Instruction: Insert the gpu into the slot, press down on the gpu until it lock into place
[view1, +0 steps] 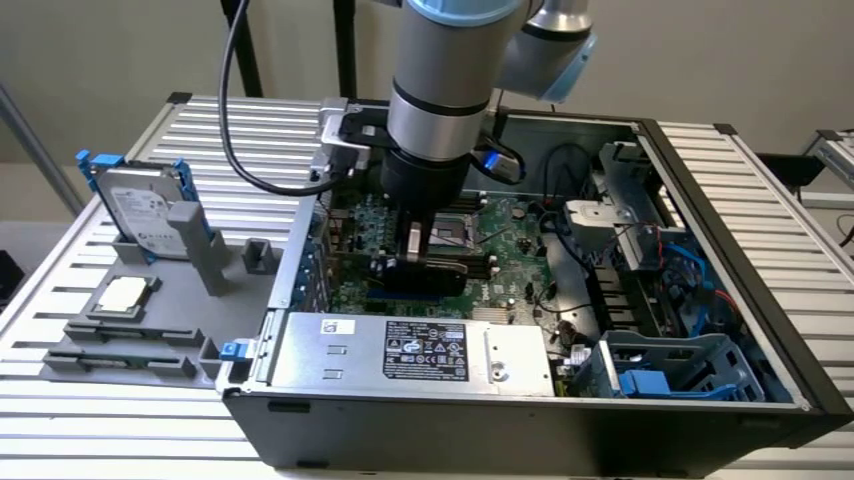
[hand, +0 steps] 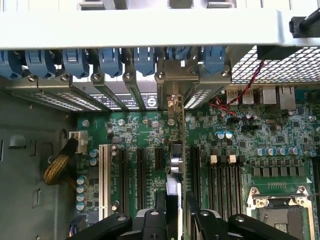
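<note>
In front of the CPU socket (view1: 470, 230), exterior view: the gripper (view1: 424, 264) hangs right over the gpu (view1: 434, 278). The card stands on edge on the motherboard (view1: 514, 265), in front of the socket, toward the exterior view's near side. A blue strip under the card's lower edge reads as the slot (view1: 398, 296), and the card looks lined up along it. Whether it is fully seated cannot be told.

Wrist view: the fingers (hand: 159, 210) are spread, one on each side of the gpu (hand: 173, 192), seen edge-on. Its bracket (hand: 172, 100) sits at the case's rear wall, and the card lies beyond the memory slots (hand: 225, 185) from the CPU socket (hand: 280, 210). Contact between fingers and card cannot be told.

Judgement: the pressing step is in hand. A good press goes straight down on the card's top edge, centred along its length, so both ends sink evenly. A skewed push risks jamming one end or bending the bracket.
</note>
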